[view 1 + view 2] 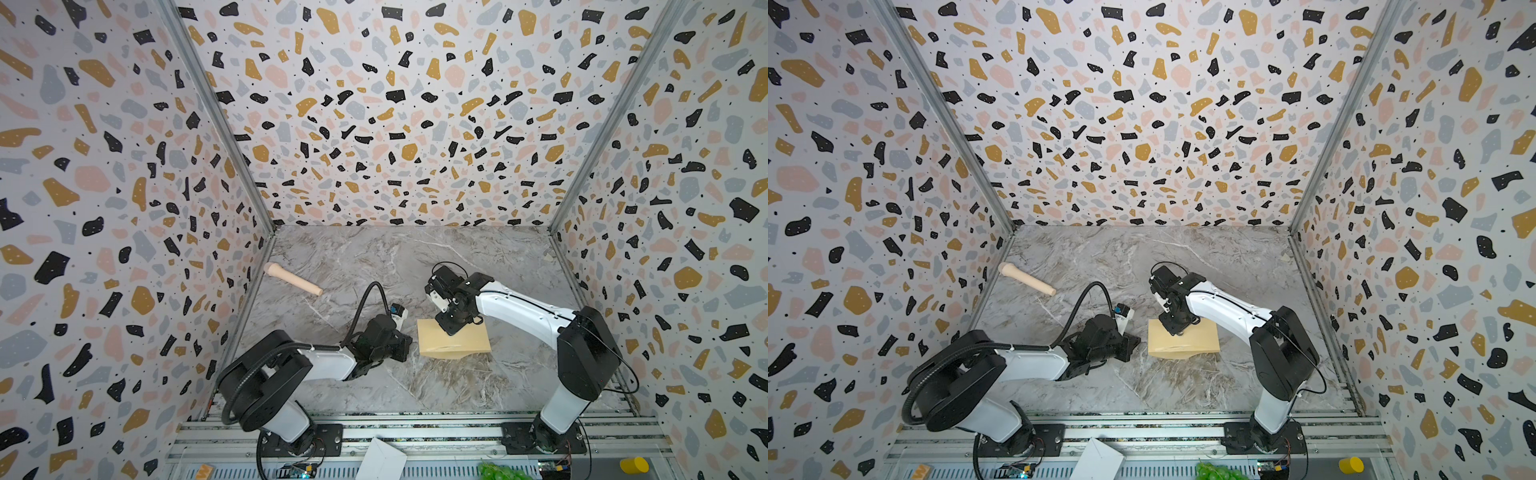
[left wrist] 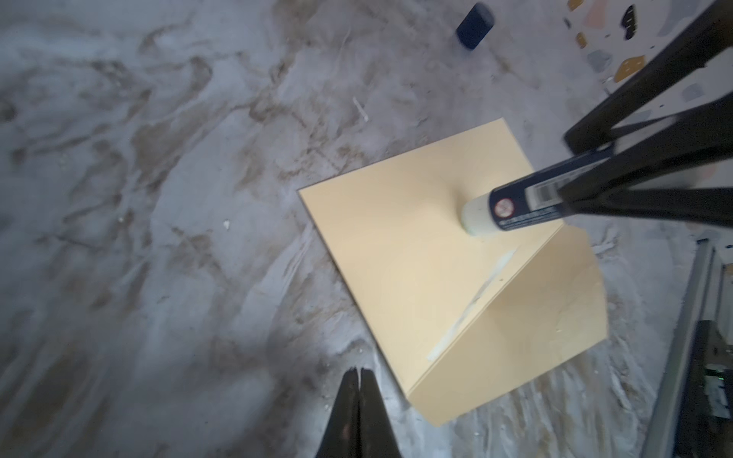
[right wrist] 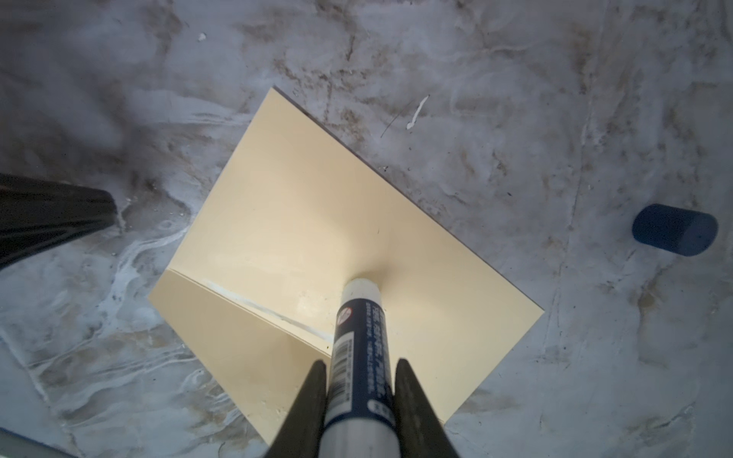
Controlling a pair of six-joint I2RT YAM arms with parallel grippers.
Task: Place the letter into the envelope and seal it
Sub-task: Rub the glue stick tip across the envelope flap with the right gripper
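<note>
The right gripper was closed partway around a glue stick, gripping its dark blue barrel. It held the stick steeply tilted, with the white tip pressed onto the envelope. This was probably to lay adhesive for sealing, since a pale streak of glue ran along the fold. The flap lay opened out flat toward 6 o'clock in both top views, which left that fold exposed.

The envelope lay flat on the bench. The left gripper was fully closed and empty at the envelope's 9 o'clock, clear of the paper. The stick's blue cap lay apart on the bench, and a wooden handle lay well off at 10 o'clock.

The letter showed nowhere, and I could not tell whether it was inside.

The stick carried a barcode, a round red warning symbol and small white print too blurred to read.
</note>
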